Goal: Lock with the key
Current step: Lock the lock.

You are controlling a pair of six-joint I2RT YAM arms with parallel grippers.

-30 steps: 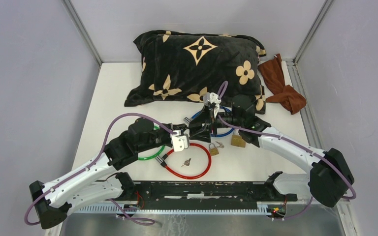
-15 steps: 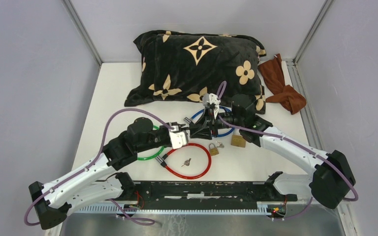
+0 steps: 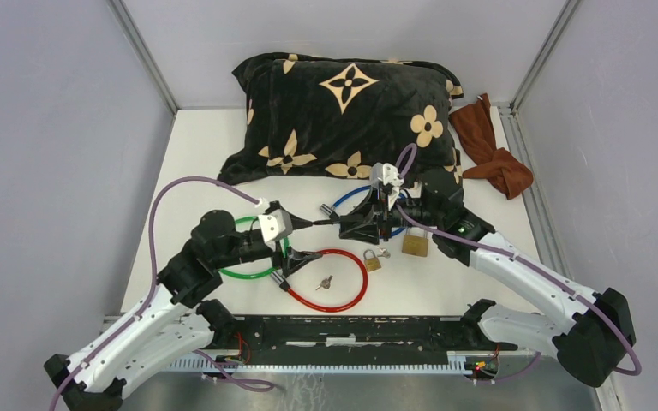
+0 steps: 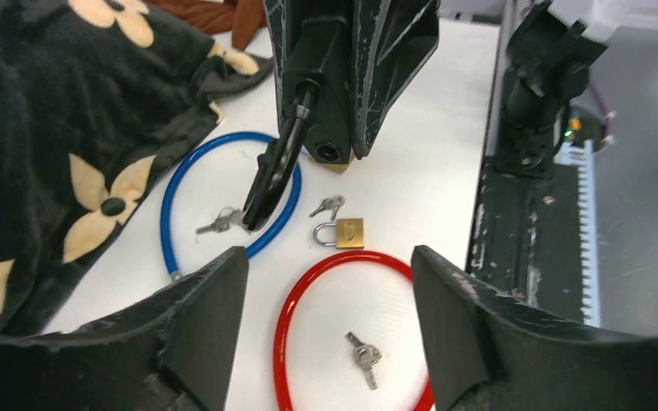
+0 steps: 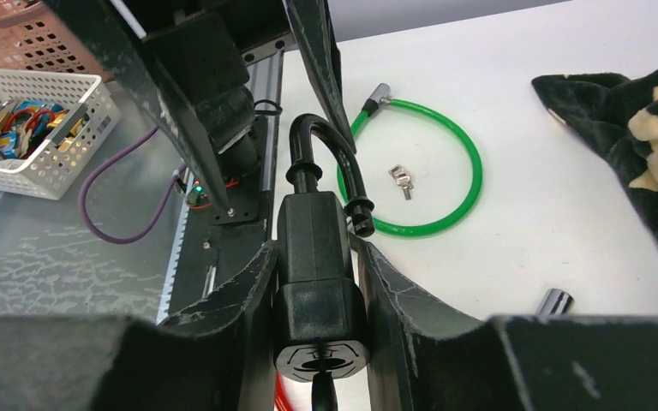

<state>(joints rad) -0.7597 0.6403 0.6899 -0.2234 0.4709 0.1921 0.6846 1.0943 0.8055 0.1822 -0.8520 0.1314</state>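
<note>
Just past the red ring (image 4: 377, 254), pinched in the right gripper (image 5: 317, 253): black lock (image 5: 308, 214), keyhole end fully in view. Lies lengthwise along those fingers, hoop end toward the left gripper (image 4: 326, 257), spread wide and empty.

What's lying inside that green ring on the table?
A small silver key lies inside the green ring, on the white table. From above, the left arm covers part of that ring; from the right wrist, the black lock hides its left edge.

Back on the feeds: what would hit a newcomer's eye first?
The big black flower-patterned pillow at the back dominates. In the middle, the right gripper clamps a black lock, facing the open left gripper. A red cable loop, green loop and blue loop lie around them, with brass padlocks and keys.
</note>
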